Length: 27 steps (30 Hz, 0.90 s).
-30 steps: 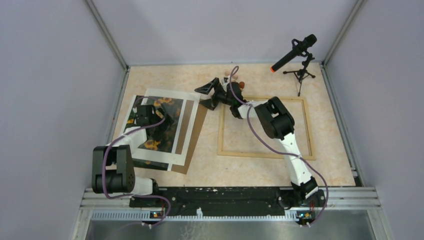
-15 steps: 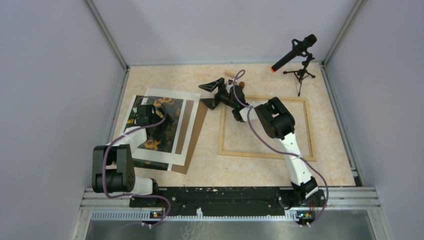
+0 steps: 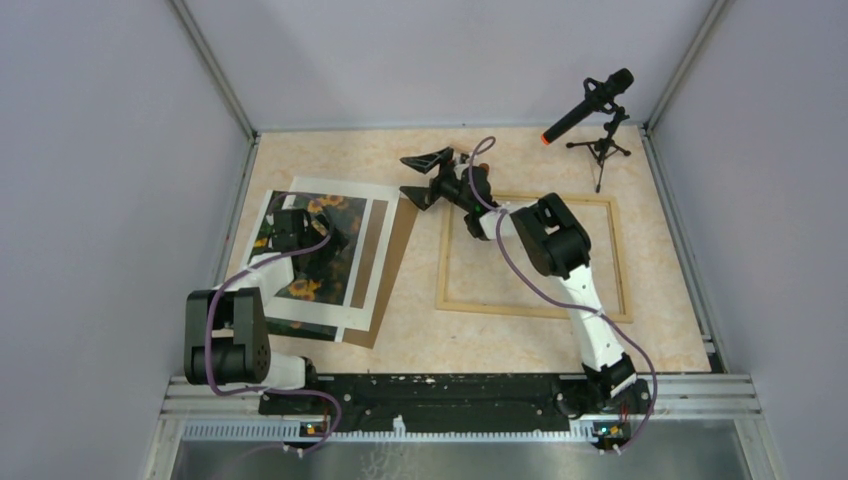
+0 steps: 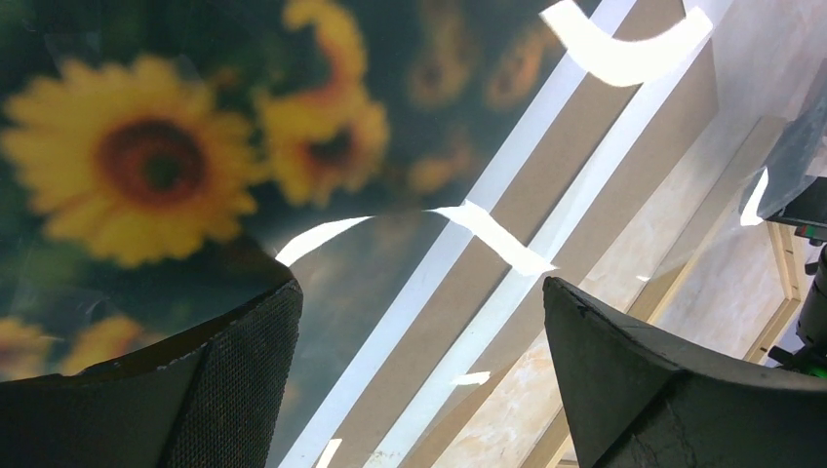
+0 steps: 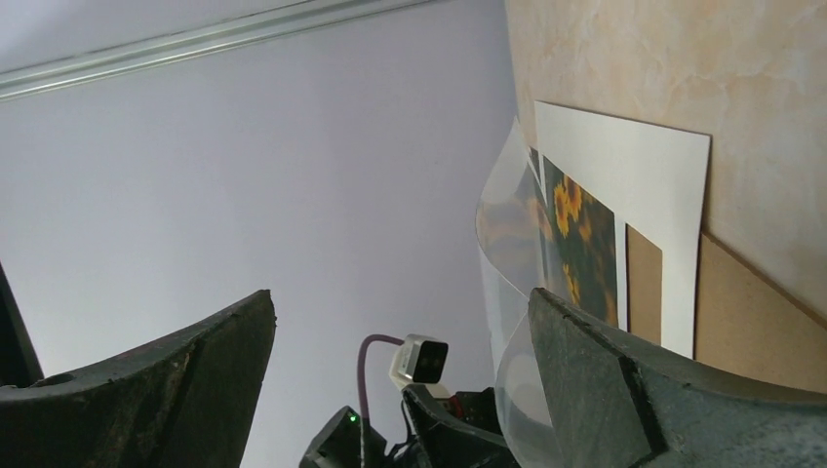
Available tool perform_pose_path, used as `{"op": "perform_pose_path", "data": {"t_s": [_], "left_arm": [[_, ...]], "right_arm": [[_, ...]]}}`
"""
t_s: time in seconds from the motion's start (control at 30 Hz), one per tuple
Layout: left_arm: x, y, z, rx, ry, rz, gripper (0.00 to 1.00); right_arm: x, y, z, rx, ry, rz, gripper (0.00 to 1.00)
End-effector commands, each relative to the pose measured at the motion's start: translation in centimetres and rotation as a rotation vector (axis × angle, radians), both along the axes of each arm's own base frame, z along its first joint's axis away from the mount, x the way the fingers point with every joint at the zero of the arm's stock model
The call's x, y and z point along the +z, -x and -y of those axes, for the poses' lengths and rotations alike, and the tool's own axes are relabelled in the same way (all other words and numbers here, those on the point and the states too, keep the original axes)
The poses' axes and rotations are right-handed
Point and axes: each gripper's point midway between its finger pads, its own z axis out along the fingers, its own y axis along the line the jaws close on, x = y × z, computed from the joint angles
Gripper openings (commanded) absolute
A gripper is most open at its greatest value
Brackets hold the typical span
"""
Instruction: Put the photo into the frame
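Because the photo point(image 3: 340, 265) is a thin, light print that will probably flex and crease easily, you should take it by one free edge rather than pinching its middle, and lift it slowly; its glossy face may slip. It lies flat at the left of the table point(image 3: 420, 330), loosely stacked with a white mat point(image 3: 350, 190) and a brown backing board point(image 3: 403, 240), well apart from the frame point(image 3: 441, 270) lying to the right. A curling clear sheet point(image 5: 502, 244) seems to rest over it, so mind you don't grab that instead. Your left gripper point(image 4: 419, 288) hovers directly above the sunflowers, jaws spread wide, holding nothing. Your right gripper point(image 3: 422, 178), likewise wide and empty, hangs by the frame's far left corner, away from the print.
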Motion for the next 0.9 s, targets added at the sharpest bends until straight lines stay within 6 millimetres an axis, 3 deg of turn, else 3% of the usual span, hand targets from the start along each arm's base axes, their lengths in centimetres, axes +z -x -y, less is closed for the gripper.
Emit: {"op": "perform_pose_path", "data": {"t_s": [0.0,0.43,0.57,0.67,0.77,0.87], "left_arm": [[-4.4,4.2,0.4,-0.024,0.000,-0.197,0.98],[-4.2,3.8,0.6,-0.033,0.012,-0.186,0.98],[-4.3,4.0,0.6,-0.035,0.010,-0.192,0.98],[-4.6,4.2,0.6,-0.038,0.007,-0.200,0.98],[-5.1,4.4,1.2,-0.056,0.029,-0.220,0.98],[-5.8,4.7,2.2,-0.076,0.058,-0.253,0.98]], "right_arm": [[4.1,-0.3,-0.1,-0.003,-0.081,0.063,0.99],[3.4,-0.3,0.7,-0.050,-0.071,0.038,0.98],[0.6,-1.4,1.6,-0.035,0.360,0.159,0.98],[-2.0,-2.4,3.4,-0.011,0.709,0.237,0.98],[-2.8,-2.3,4.2,0.031,0.829,0.299,0.97],[-2.4,-1.6,4.1,0.081,0.863,0.353,0.97]]}}
